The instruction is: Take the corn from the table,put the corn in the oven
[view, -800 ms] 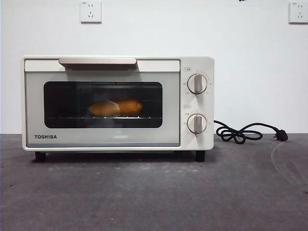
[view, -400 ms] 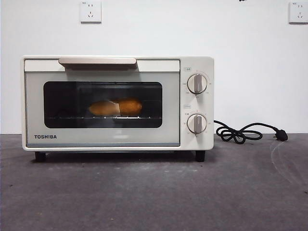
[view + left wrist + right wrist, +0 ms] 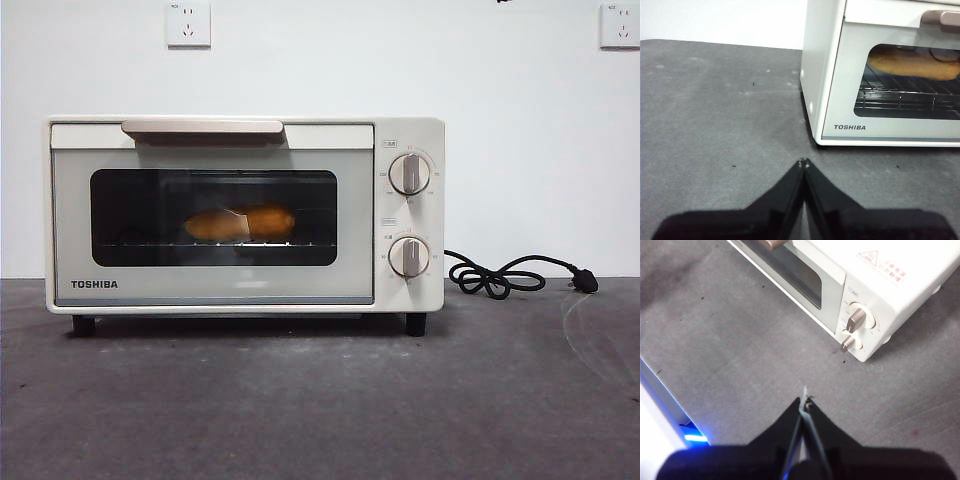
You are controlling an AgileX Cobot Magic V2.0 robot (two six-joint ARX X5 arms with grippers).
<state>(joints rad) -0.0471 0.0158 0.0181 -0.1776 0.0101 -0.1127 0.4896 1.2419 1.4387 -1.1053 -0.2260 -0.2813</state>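
Yellow-orange and glossy, the corn [image 3: 240, 223] lies on the wire rack inside the oven [image 3: 245, 214], behind the dark glass of a door that looks fully closed, its long axis running side to side, parallel to the door. Judged from that, the task looks as good as done and no reach for the cob seems called for. The left gripper [image 3: 804, 163] hangs low over the table [image 3: 320, 400], out in front of the oven's Toshiba-lettered corner, its 2 black jaws pressed together at the tips with nothing between them. The right gripper [image 3: 805, 402] sits higher, off the knob end of the oven and looking down on its top, its 2 jaws likewise closed and empty. The left wrist view shows the corn [image 3: 912, 62] through the glass, so the left arm appears the nearer of the 2 to it, with the closed door between cob and jaws. Neither arm shows in the front view; both are well apart from the oven.
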